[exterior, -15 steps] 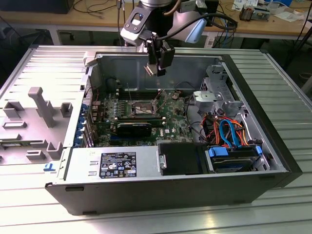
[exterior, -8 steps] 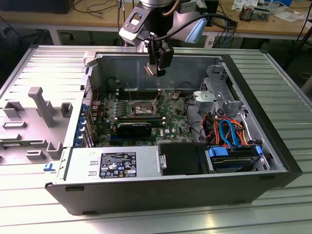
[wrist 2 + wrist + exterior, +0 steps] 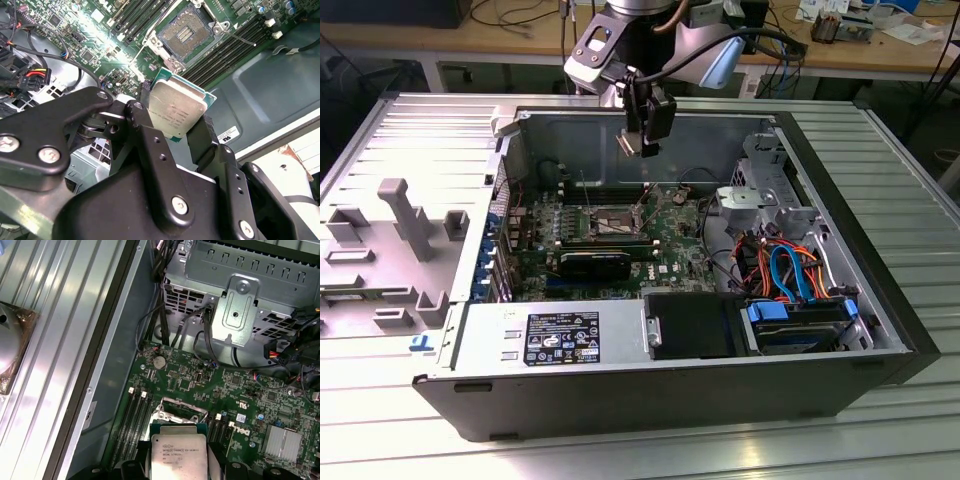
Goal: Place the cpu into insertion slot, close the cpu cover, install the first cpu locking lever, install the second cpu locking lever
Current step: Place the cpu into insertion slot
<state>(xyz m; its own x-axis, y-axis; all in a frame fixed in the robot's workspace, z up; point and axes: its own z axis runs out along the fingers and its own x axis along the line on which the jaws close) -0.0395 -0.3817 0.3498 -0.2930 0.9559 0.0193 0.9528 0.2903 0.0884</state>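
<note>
Ribbed metal table (image 3: 905, 190); wooden bench (image 3: 420, 42) behind; cables (image 3: 515, 14) on bench

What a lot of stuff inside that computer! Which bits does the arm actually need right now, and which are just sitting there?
In the job:
end effector, shut on the cpu
insertion slot, empty

Just lying about:
memory slots
coin battery
metal drive cage
blue and orange cables
grey plastic part on the exterior view's left
</note>
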